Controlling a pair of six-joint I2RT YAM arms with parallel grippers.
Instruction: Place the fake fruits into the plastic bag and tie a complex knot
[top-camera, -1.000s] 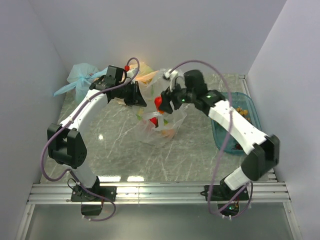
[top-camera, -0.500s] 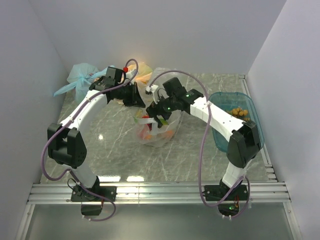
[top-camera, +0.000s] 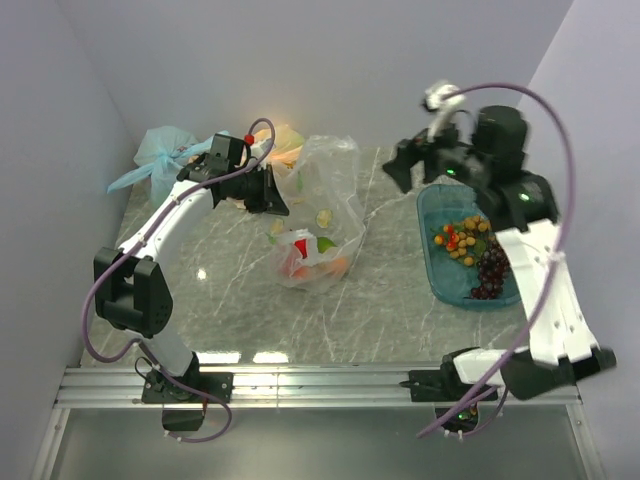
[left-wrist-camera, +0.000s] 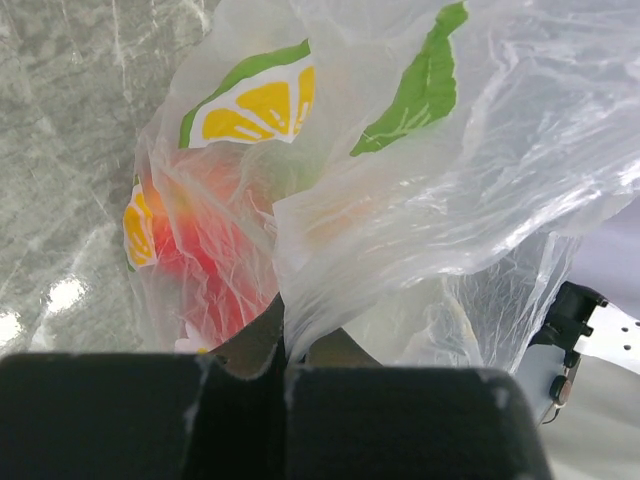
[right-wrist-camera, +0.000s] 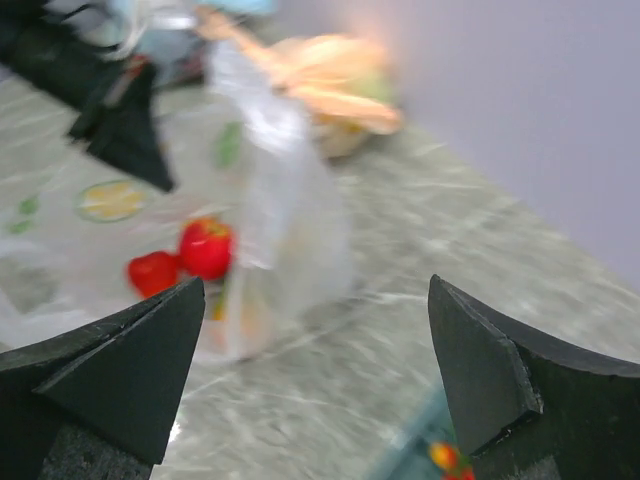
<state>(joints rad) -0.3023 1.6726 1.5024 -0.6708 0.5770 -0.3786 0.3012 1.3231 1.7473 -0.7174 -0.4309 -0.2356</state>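
Note:
The clear plastic bag (top-camera: 325, 200) stands open mid-table with several fake fruits (top-camera: 310, 258) in its bottom, red, orange and green. My left gripper (top-camera: 276, 196) is shut on the bag's left rim and holds it up; in the left wrist view the film bunches between the closed fingers (left-wrist-camera: 283, 340), with a red fruit (left-wrist-camera: 200, 250) behind it. My right gripper (top-camera: 400, 172) hangs open and empty, up high to the right of the bag near the tray's far corner. Its wrist view is blurred: the bag (right-wrist-camera: 280, 220) and red fruits (right-wrist-camera: 205, 248) lie ahead on the left.
A blue tray (top-camera: 436, 272) at the right holds more fruits (top-camera: 470, 245), among them dark grapes. A tied light blue bag (top-camera: 160, 155) and an orange-yellow bag (top-camera: 290, 145) sit by the back wall. Walls close in on the left, back and right.
The right gripper held a red fruit over the bag, reached into it, opened and left the fruit there, then swung up and right toward the tray. The left gripper kept its hold.

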